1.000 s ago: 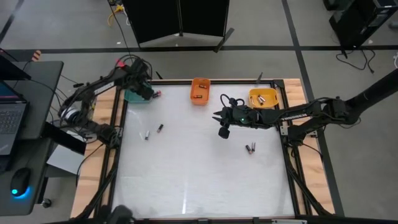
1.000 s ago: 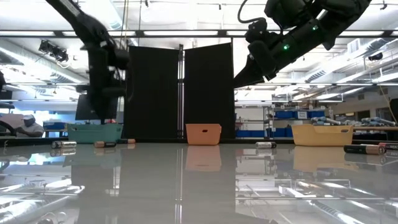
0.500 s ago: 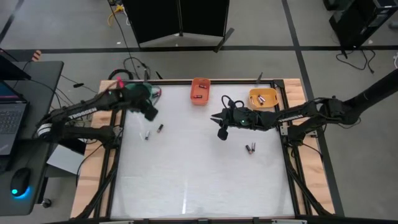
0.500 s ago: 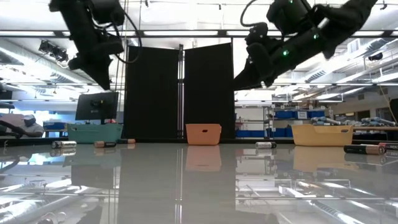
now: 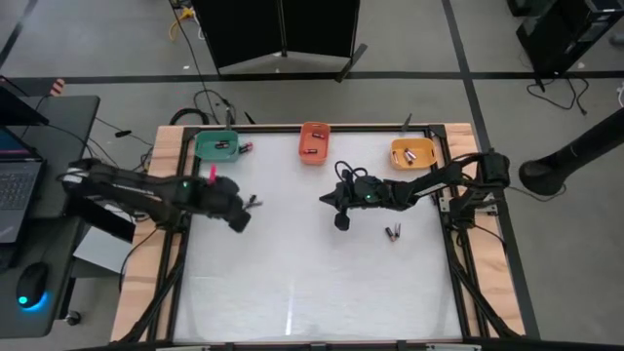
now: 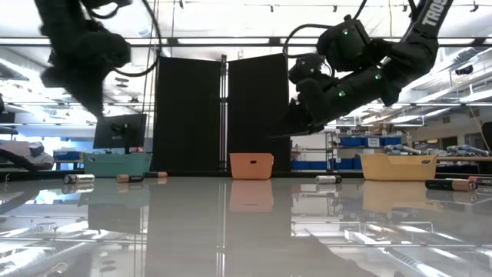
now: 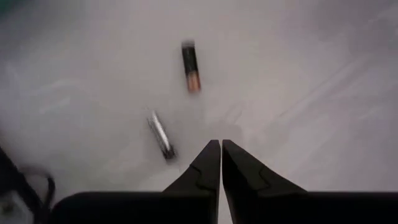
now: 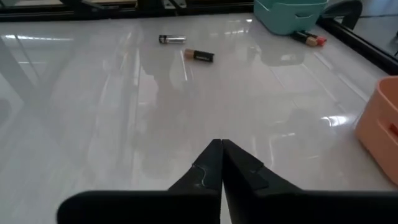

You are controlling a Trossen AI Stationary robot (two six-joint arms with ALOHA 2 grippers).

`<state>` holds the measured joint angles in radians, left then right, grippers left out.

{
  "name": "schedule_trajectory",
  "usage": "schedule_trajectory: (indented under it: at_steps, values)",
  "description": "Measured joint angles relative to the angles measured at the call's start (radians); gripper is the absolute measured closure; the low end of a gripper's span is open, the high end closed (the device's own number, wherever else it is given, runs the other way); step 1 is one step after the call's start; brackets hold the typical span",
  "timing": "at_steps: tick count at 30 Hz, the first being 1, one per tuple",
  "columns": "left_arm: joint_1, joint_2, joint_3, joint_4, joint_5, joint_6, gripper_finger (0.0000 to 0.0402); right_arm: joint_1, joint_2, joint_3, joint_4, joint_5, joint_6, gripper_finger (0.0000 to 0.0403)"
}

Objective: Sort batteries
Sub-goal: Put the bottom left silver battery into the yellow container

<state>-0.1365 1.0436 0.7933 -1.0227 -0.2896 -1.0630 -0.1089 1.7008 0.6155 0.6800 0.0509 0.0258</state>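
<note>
Orange, yellow and teal bins line the far edge of the white table [image 5: 312, 283]; the orange bin [image 5: 313, 142] and the yellow bin [image 5: 411, 152] each show a couple of batteries inside, and the teal bin [image 5: 215, 145] holds at least one, so the sorting looks partly done, by my reading; loose batteries remain on the table.

A red-ended battery [image 5: 243, 148] lies just outside the teal bin; two more lie near the left gripper, a dark one with a copper end [image 7: 190, 66] and a silvery one [image 7: 161, 134] beside it; a pair of batteries [image 5: 393, 233] sits near the right side, in front of the yellow bin.

Left gripper [image 7: 221, 149] hangs over the left part of the table close to those two loose ones, fingers pressed together and holding nothing; right gripper [image 8: 221, 148] hovers above the middle of the table, likewise closed and empty.

Roughly five pieces are left, I judge; neither gripper can pick one up until it opens.
</note>
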Motion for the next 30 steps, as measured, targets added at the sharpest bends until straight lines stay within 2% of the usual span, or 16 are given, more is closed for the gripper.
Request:
schedule_trajectory:
  at_steps: [5, 11, 15, 23, 26, 30]
  values:
    - [-0.145, 0.062, 0.000, -0.030, 0.009, -0.222, 0.0379, 0.000, -0.010, 0.000, 0.001, -0.001, -0.027, 0.0394]
    - [-0.193, 0.144, 0.000, -0.028, -0.035, -0.395, 0.0372, -0.009, -0.016, 0.001, 0.021, -0.050, -0.059, 0.0384]
    - [-0.191, 0.201, 0.000, -0.032, -0.045, -0.409, 0.0350, -0.022, -0.016, 0.001, 0.035, -0.082, -0.063, 0.0394]
    - [-0.151, 0.252, -0.019, -0.099, -0.074, -0.407, 0.0263, -0.038, -0.016, 0.001, 0.043, -0.109, -0.054, 0.0382]
    - [-0.118, 0.234, -0.074, -0.059, -0.065, -0.376, 0.0242, -0.038, -0.016, 0.001, 0.042, -0.120, -0.052, 0.0385]
    - [-0.067, 0.211, -0.171, 0.085, -0.034, -0.323, 0.0237, -0.037, -0.016, 0.001, 0.042, -0.125, -0.048, 0.0396]
